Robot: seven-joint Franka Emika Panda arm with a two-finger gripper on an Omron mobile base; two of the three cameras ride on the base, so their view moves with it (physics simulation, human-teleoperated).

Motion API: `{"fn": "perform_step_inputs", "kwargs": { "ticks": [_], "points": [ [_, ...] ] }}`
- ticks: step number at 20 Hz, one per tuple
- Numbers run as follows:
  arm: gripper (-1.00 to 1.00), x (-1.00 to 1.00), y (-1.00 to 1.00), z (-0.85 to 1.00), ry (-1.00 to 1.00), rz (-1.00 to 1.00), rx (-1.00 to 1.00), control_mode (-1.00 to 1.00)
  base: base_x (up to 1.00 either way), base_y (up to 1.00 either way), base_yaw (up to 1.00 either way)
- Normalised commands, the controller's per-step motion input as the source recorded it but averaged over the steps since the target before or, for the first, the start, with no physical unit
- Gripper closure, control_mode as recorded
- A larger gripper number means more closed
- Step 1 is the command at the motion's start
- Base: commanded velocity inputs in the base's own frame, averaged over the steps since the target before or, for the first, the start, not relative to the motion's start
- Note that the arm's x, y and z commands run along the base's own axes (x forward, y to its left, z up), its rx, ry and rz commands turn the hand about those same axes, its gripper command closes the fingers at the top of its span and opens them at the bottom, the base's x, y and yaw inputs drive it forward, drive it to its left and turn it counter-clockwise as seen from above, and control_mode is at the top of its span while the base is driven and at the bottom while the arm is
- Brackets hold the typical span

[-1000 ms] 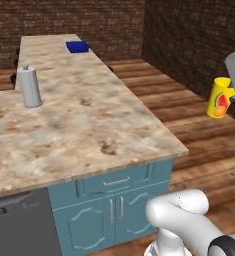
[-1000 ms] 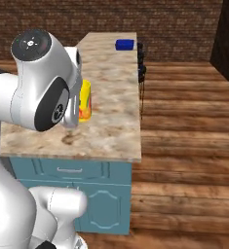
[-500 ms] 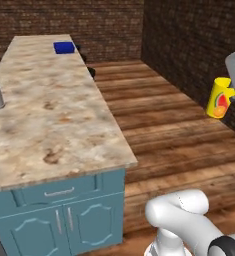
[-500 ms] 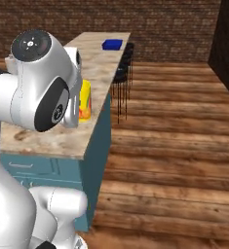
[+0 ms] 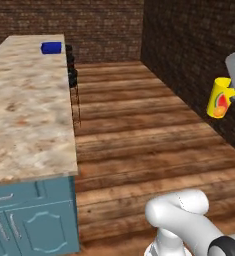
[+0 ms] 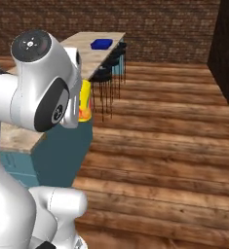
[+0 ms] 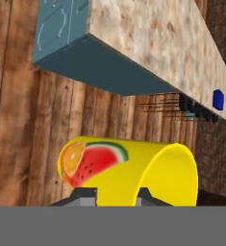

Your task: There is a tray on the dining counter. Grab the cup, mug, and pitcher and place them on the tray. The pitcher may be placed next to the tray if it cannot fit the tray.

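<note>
The left base view looks forward from behind the arm, high over the near end of the bench (image 5: 29, 115), down its length to the tray (image 5: 51, 47) near the far end, with the wooden floor (image 5: 139, 130) to the right and a brick wall behind. The right base view faces the same way from the other side, close behind the arm's white body; it shares the bench (image 6: 94, 53), tray (image 6: 101, 44), stools (image 6: 106, 73) and floor. The hand view looks down, rolled, from close above the cup (image 7: 133, 170), onto the bench's near end (image 7: 153, 43), with the tray (image 7: 218, 99) far off.
</note>
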Motion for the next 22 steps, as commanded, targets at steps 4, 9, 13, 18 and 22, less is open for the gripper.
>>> {"fn": "perform_step_inputs", "kwargs": {
  "ticks": [4,9,13,18,22],
  "points": [
    [1.0,0.0,0.0,0.0,0.0,0.0,0.0,1.0,0.76,-1.0,0.2],
    [1.0,0.0,0.0,0.0,0.0,0.0,0.0,1.0,1.0,-1.0,0.22],
    [1.0,0.0,0.0,0.0,0.0,0.0,0.0,1.0,1.0,-1.0,0.2],
    [1.0,0.0,0.0,0.0,0.0,0.0,0.0,1.0,1.0,-1.0,0.18],
    [1.0,0.0,0.0,0.0,0.0,0.0,0.0,1.0,1.0,-0.97,0.13]
  ]
}}
